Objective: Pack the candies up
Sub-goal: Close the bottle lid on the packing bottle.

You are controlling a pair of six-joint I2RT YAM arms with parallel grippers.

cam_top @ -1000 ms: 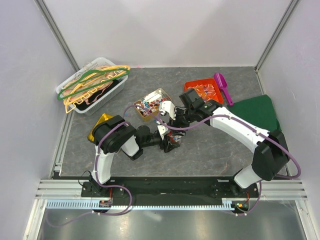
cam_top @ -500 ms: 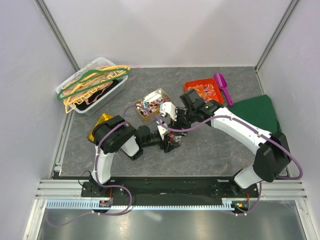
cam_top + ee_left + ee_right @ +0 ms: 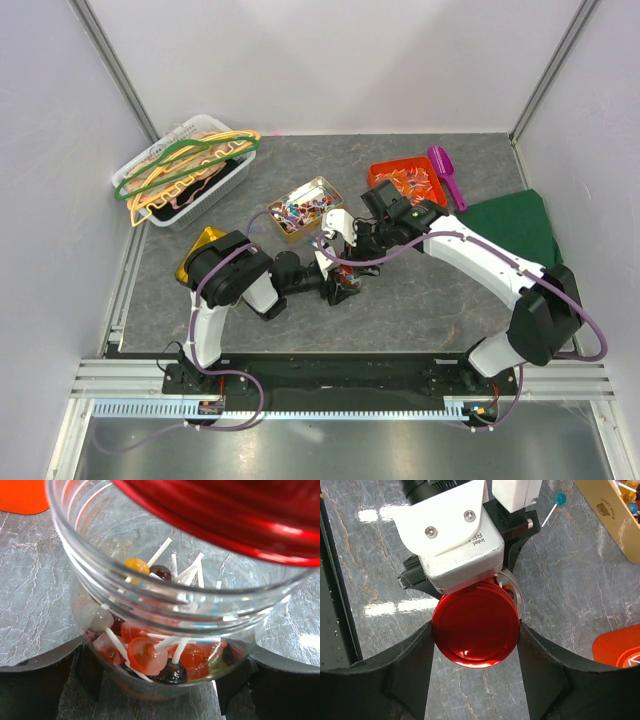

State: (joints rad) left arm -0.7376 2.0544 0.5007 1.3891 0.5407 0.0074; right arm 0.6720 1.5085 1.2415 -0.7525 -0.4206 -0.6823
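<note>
**Jar and lid at centre table: both grippers engaged**

The left gripper [image 3: 167,655] is clamped on the lower body of a clear jar [image 3: 165,605]. Its dark fingers [image 3: 40,680] press against opposite sides of the jar. The jar stands upright on the grey table [image 3: 420,290], in the middle, just in front of the left arm.

The right gripper [image 3: 475,629] is closed on a round red lid [image 3: 475,625], with a finger touching each side of the lid's edge. The lid sits over the jar's mouth but is not seated. In the left wrist view its near edge stands clear of the threaded rim. Whether its far edge touches the rim cannot be told.

Candies [image 3: 150,655] fill the bottom of the jar. They are lollipops in red, orange, dark and pale colours, with white sticks pointing up towards the mouth. More candies [image 3: 300,207] lie in a gold tray [image 3: 612,515] just behind the jar. One blue lollipop [image 3: 560,499] lies loose on the table between the jar and that tray.

Other items noted:
- An orange tray [image 3: 385,172] is behind the right gripper.
- A purple scoop [image 3: 445,175] lies just beside it, on the right.
- A green cloth [image 3: 510,228] is at the right edge of the table.
- A white basket [image 3: 215,195] in the far left corner holds coloured hangers [image 3: 185,160].
</note>
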